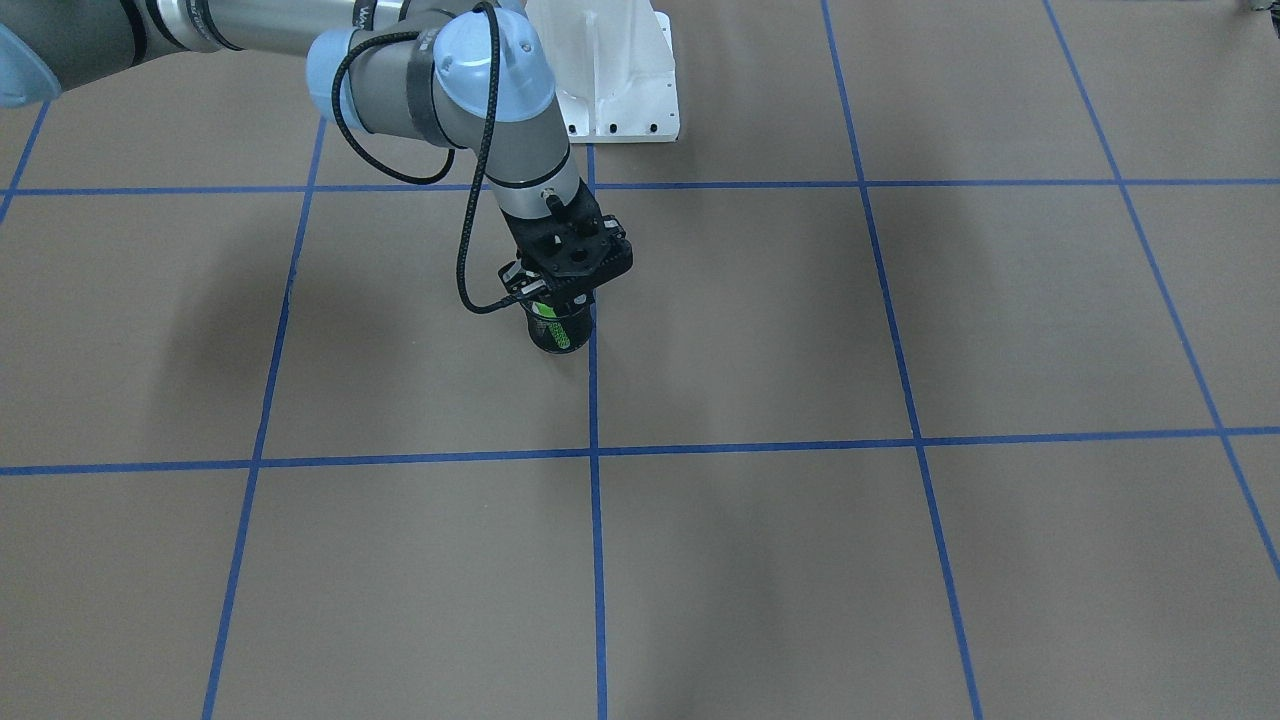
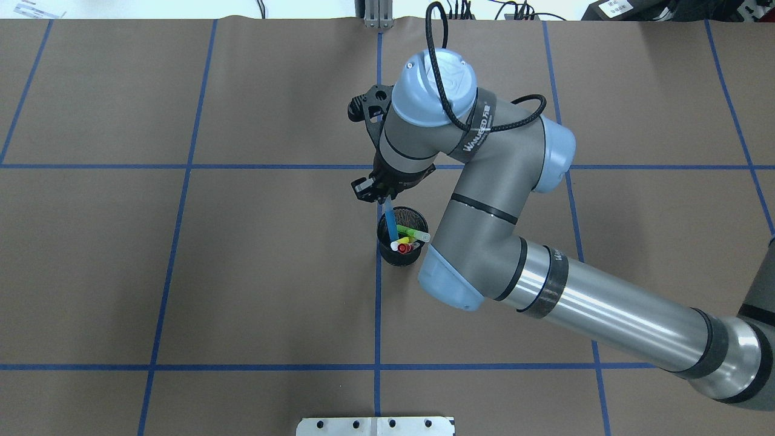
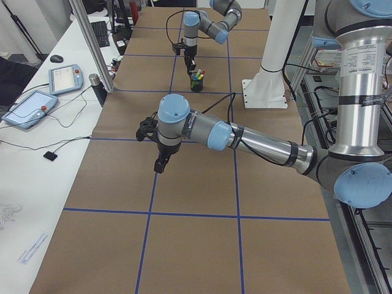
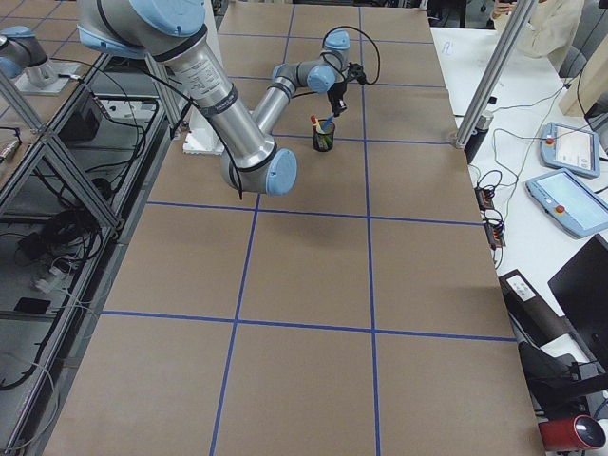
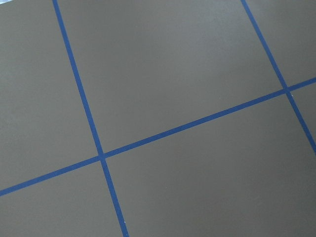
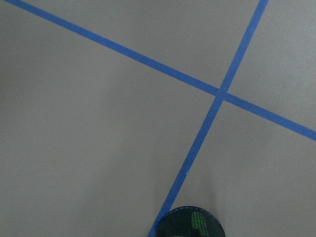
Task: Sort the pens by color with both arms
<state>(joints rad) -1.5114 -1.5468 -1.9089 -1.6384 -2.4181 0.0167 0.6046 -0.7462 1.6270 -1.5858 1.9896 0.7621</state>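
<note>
My right arm (image 2: pixel 545 290) crosses the bench (image 2: pixel 242 272), right claw (image 2: pixel 380 197) clamped on the blue pen (image 2: pixel 391 223) in the mesh cup (image 2: pixel 396 260); left claw (image 3: pixel 160 164), apart or together, I cannot tell.

four pens (image 2: pixel 390 223), one black mesh cup (image 2: pixel 396 260), two robot arms (image 2: pixel 484 181), one white pedestal (image 1: pixel 615 70)

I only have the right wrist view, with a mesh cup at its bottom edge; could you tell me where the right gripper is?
Observer: From the front, the right gripper hangs directly over the cup.
Operator: Thanks; is it holding anything?
Observer: Overhead, the blue pen leans from the cup to the gripper; grip unconfirmed.
Operator: And on the left?
Observer: The left side view shows the left gripper over bare table, far from the cup.
</note>
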